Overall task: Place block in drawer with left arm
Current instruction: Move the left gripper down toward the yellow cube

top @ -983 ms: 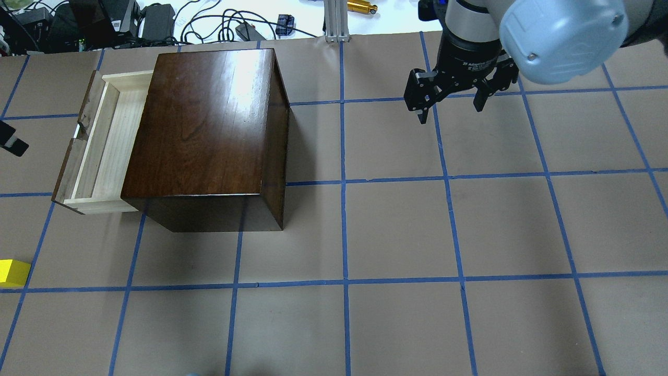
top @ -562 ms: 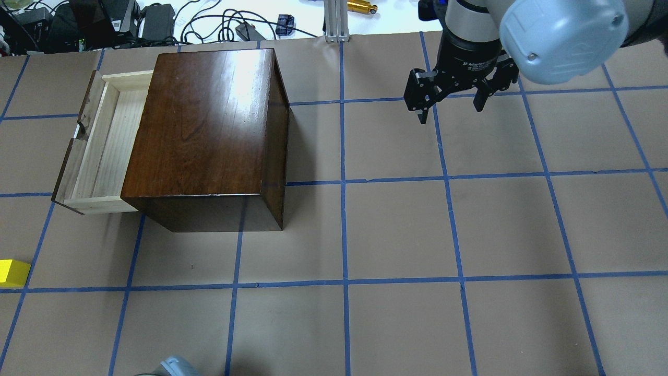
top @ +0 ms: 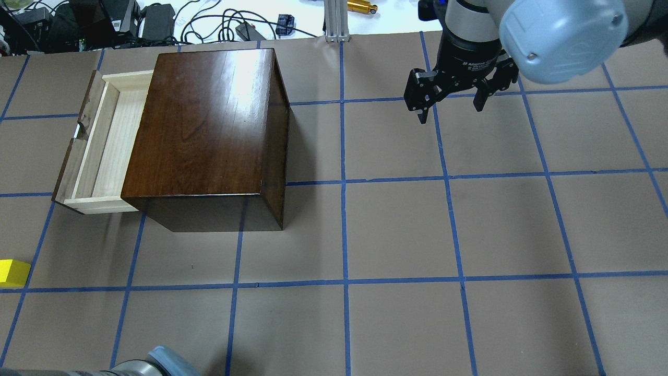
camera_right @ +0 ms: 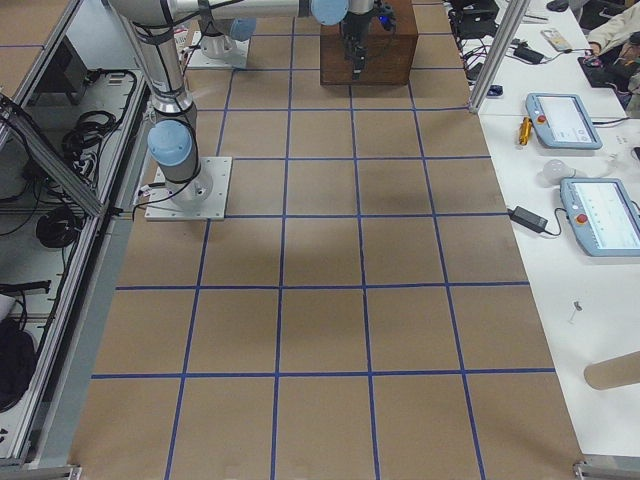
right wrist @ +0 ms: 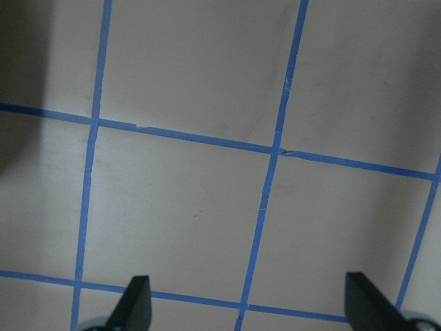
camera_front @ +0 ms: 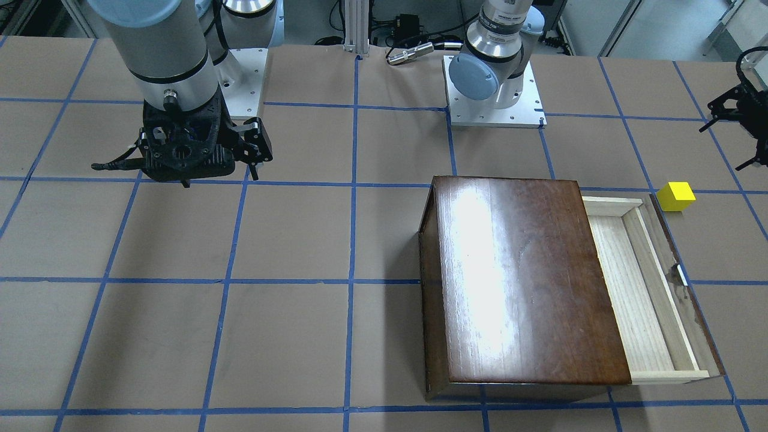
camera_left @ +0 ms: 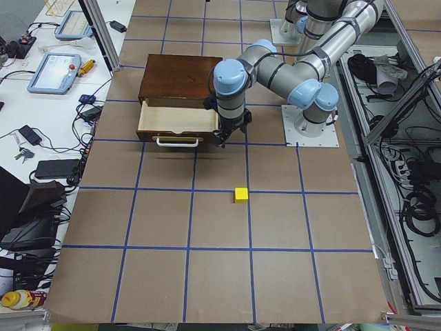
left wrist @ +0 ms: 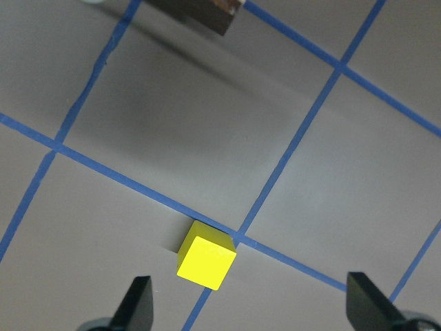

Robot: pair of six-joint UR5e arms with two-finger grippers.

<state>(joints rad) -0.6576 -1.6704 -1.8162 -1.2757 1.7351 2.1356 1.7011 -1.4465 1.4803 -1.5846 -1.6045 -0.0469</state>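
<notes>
Your small yellow cube (left wrist: 207,263) sits on the brown-papered table (top: 396,230), outside the pulled-out pale-wood drawer (top: 110,149). The left arm's black gripper (left wrist: 253,303) has backed off the drawer front and now looks down at the cube, spread wide and empty: grasping likely comes next.

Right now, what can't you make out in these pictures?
Yellow block: cut off by the overhead view's left edge.
Drawer: its back end hidden under the wooden box in every view.
Left tool: absent from the overhead view, cropped by the front-facing view's right edge.
Right side view: box tiny and far, the right arm in front; drawer and block unseen.
</notes>
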